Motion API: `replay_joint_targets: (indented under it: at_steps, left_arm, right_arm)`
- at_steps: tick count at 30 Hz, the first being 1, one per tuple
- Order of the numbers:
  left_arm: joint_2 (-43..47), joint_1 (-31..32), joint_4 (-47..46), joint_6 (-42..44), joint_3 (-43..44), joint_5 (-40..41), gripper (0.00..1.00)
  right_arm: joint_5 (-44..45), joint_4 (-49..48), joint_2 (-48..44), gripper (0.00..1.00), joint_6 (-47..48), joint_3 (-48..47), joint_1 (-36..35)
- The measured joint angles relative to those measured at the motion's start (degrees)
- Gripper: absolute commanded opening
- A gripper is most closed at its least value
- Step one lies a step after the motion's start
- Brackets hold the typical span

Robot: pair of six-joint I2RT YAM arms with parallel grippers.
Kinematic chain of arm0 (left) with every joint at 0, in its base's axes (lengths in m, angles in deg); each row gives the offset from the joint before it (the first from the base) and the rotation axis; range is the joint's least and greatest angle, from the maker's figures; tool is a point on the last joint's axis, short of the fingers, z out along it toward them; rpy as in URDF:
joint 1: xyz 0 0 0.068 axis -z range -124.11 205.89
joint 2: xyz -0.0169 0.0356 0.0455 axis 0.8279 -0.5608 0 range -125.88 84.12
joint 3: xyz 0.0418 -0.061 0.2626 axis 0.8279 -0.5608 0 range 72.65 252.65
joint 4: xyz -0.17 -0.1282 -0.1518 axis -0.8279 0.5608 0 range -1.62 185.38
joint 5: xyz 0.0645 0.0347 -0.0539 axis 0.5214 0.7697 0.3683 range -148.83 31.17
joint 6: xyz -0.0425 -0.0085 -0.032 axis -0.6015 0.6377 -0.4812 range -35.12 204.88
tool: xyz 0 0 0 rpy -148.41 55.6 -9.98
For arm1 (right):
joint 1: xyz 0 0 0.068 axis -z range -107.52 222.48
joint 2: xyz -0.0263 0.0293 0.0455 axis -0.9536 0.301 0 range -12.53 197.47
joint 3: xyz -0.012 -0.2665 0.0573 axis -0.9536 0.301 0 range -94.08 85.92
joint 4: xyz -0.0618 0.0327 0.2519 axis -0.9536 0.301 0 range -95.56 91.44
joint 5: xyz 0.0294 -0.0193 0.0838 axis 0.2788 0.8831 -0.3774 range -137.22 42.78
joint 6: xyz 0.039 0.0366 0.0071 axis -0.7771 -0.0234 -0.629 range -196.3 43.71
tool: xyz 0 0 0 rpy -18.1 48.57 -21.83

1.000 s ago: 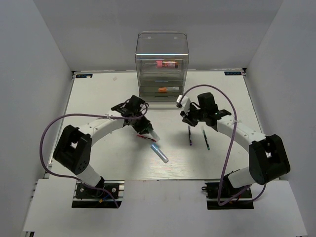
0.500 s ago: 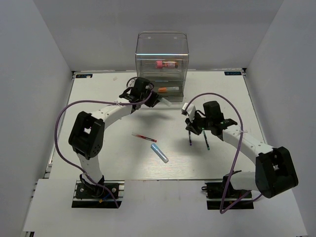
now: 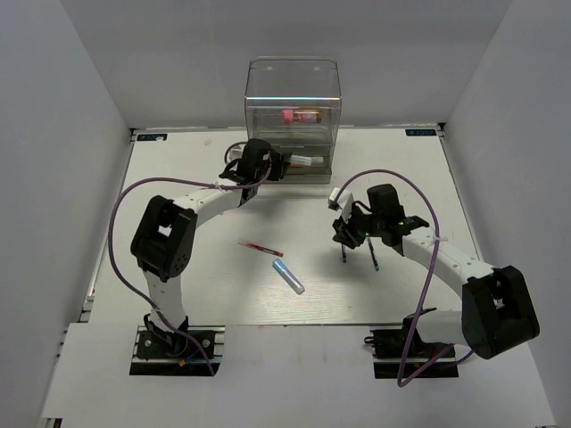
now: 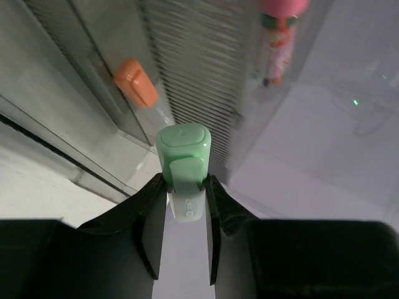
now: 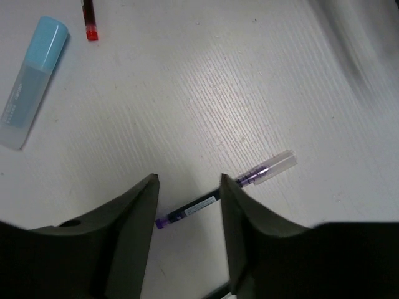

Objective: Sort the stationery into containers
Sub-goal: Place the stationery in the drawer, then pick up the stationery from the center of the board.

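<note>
**A:** Where to look for the left pincer?

**B:** Up at 12 o'clock on the surface, right by the front of the clear cabinet.

**A:** Apart or together?

**B:** Clamped on the green marker. Held by the sides, with the fat green end poking out past the tips, toward the drawers.

**A:** Anything inside?

**B:** Yes. A pink marker in a high drawer and an orange marker in a lower one.

**A:** And the right pincer?

**B:** Over at 4 o'clock, low above the surface. Wide apart, holding nothing. Right over a thin dark pen, lying flat under the gap. Cannot tell about touching.

**A:** Any more pens there?

**B:** One more dark pen, just beside the first, at its 3 o'clock.

**A:** And in the middle?

**B:** A thin red pen, and a light-blue marker near it, at its 5 o'clock. Both flat on the surface, well apart from the cabinet.
</note>
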Motion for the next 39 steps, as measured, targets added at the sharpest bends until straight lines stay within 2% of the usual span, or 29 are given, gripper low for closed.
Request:
replay_joint_targets:
  at_steps: [1, 4, 8, 10, 16, 21, 23, 26, 28, 30, 35, 36, 39]
  left_arm:
    - [-0.8, 0.0, -0.1, -0.8, 0.0, 0.2, 0.18]
    - [-3.2, 0.0, -0.3, -2.4, 0.1, 0.7, 0.44]
    - [-4.5, 0.0, -0.7, -3.5, 0.4, 1.4, 0.61]
    - [-4.4, -0.1, -1.4, -3.7, 1.0, 1.3, 0.65]
    - [-4.0, -0.1, -2.4, -1.6, 1.2, 0.0, 0.66]
    - [-0.2, -0.1, -0.2, 7.8, 1.2, -3.1, 0.67]
    - [3.4, -0.1, 3.0, 14.1, 0.9, -3.4, 0.69]
    - [12.6, -0.1, 7.5, 23.2, -2.9, -2.6, 0.77]
    - [20.4, 0.0, 9.9, 27.7, -7.7, -0.5, 0.90]
    - [29.1, -0.1, 13.5, 30.7, -13.9, 2.6, 0.97]
    - [42.1, -0.2, 21.0, 33.3, -24.6, 8.2, 0.99]
    - [43.5, -0.3, 22.5, 33.2, -26.3, 8.8, 0.99]
    - [46.6, -0.3, 27.5, 32.0, -31.2, 9.8, 1.00]
  right_arm:
    - [-0.3, 0.1, 0.0, 0.59, -0.1, 0.0, 0.0]
    - [-1.7, 0.6, 0.0, 0.73, 0.2, 0.0, 0.0]
    - [-4.5, 1.7, 0.0, 0.73, 0.6, 0.0, -0.1]
    - [-6.3, 2.4, 0.1, 0.72, 0.6, -0.1, -0.1]
    - [-10.1, 4.5, 3.0, 0.68, -0.5, -1.2, -1.5]
    - [-11.1, 5.0, 6.2, 0.63, -1.9, -2.7, -5.5]
    - [-11.0, 5.4, 7.2, 0.60, -2.9, -3.4, -8.2]
    - [-10.1, 5.9, 10.1, 0.60, -5.2, -5.2, -12.9]
    - [-8.9, 6.0, 12.8, 0.61, -6.9, -7.1, -15.8]
    - [-7.4, 6.0, 15.2, 0.66, -8.7, -8.5, -18.4]
    - [-1.6, 5.4, 19.7, 0.68, -13.5, -11.1, -23.6]
    - [-0.7, 5.2, 20.3, 0.71, -14.1, -11.4, -24.2]
    - [2.8, 4.0, 21.9, 0.73, -16.3, -11.9, -26.0]
